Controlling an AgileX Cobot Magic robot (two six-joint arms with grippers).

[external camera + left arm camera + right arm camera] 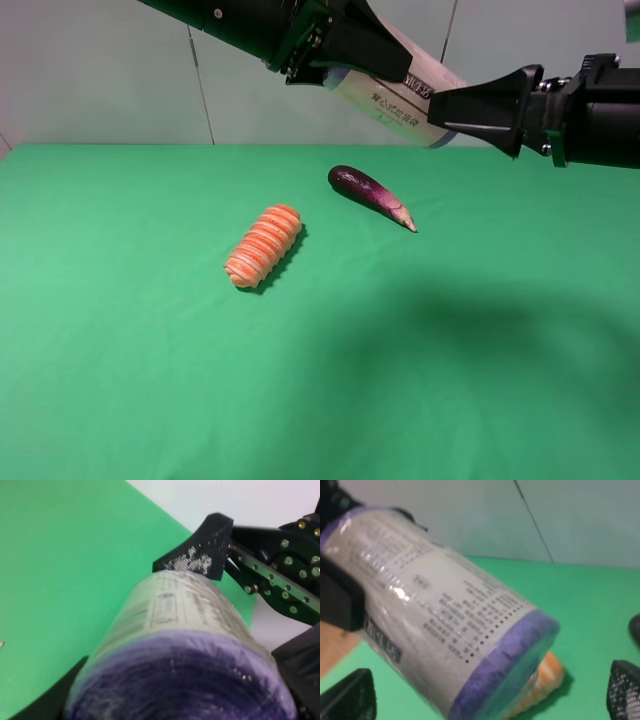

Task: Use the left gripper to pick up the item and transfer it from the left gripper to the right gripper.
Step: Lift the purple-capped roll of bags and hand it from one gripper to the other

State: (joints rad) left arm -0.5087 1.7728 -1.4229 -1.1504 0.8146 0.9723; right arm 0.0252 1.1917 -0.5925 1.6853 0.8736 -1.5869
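The item [398, 100], a cream-white cylinder with purple ends and printed text, is held high above the green table at the back. My left gripper [335, 55] is shut on one end of it. In the left wrist view the item [185, 630] fills the frame, purple top nearest. My right gripper [445, 112] comes in from the right, open, with one finger [200, 557] against the item's far end. In the right wrist view the item [445, 615] lies between the widely spread fingertips [350, 697] of the right gripper [487, 695].
An orange-and-white ribbed roll [263, 245] lies mid-table; it also shows in the right wrist view [547, 677]. A dark purple eggplant [368, 192] lies behind and to its right. The green table cloth [150, 380] ends at a pale wall.
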